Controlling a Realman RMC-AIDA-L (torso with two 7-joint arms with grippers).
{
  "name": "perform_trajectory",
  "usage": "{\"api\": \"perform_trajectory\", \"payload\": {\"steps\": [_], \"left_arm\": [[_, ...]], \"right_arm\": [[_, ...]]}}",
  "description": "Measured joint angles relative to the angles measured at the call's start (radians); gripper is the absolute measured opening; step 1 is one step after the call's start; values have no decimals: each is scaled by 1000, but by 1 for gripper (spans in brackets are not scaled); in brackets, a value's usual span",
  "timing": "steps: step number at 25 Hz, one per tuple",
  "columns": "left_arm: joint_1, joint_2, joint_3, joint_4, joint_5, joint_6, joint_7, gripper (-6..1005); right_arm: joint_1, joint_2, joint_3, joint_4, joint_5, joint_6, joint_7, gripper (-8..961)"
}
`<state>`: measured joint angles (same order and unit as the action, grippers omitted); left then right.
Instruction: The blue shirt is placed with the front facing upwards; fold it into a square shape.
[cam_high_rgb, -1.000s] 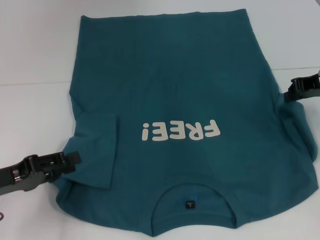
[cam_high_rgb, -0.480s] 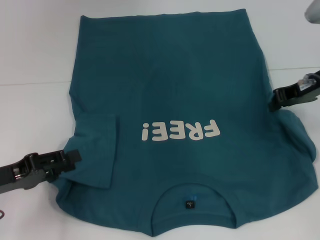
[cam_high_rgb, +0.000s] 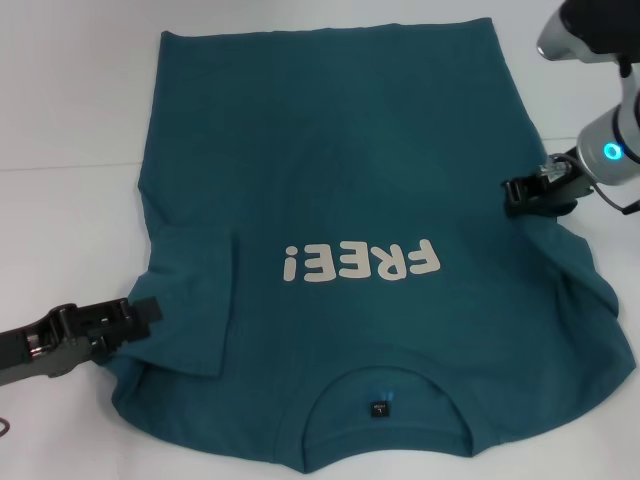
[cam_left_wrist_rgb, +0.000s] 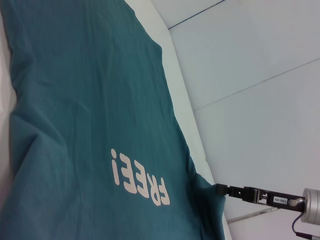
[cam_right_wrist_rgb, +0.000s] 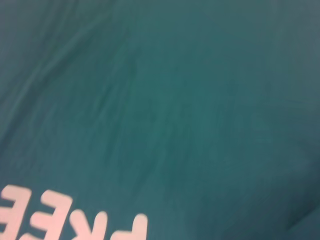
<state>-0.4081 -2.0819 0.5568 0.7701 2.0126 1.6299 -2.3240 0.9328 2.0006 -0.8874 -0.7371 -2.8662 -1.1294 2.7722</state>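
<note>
Head view: both grippers' jaws unclear; left gripper (cam_high_rgb: 140, 315), right gripper (cam_high_rgb: 515, 195) at blue shirt (cam_high_rgb: 340, 170) edges.

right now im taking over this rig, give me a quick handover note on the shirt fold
Left gripper: low at the robot's left edge of the blue shirt, by the left sleeve, which already lies folded in over the body.
Right gripper: at the shirt's right edge, level with the upper chest; it holds the right sleeve and is folding it in.
Shirt: front up on the white table, "FREE!" print showing, collar nearest the robot, hem at the far side.
Done: left sleeve fold.
Left: fold the right side in, then fold lengthwise into a square.
</note>
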Motion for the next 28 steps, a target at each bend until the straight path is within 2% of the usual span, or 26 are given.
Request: {"api": "perform_trajectory", "payload": {"steps": [4, 6, 22, 28], "left_arm": [[0, -1, 0, 0, 0, -2, 0, 456], [0, -1, 0, 0, 0, -3, 0, 456], [0, -1, 0, 0, 0, -2, -1, 456], [5, -3, 0, 0, 0, -4, 1, 455]], "right_arm": [[22, 19, -2, 18, -40, 56, 21, 5], [31, 21, -2, 33, -48, 76, 23, 4], [35, 22, -21, 70, -62, 104, 32, 9], [46, 24, -19, 87, -38, 72, 1, 141]]}}
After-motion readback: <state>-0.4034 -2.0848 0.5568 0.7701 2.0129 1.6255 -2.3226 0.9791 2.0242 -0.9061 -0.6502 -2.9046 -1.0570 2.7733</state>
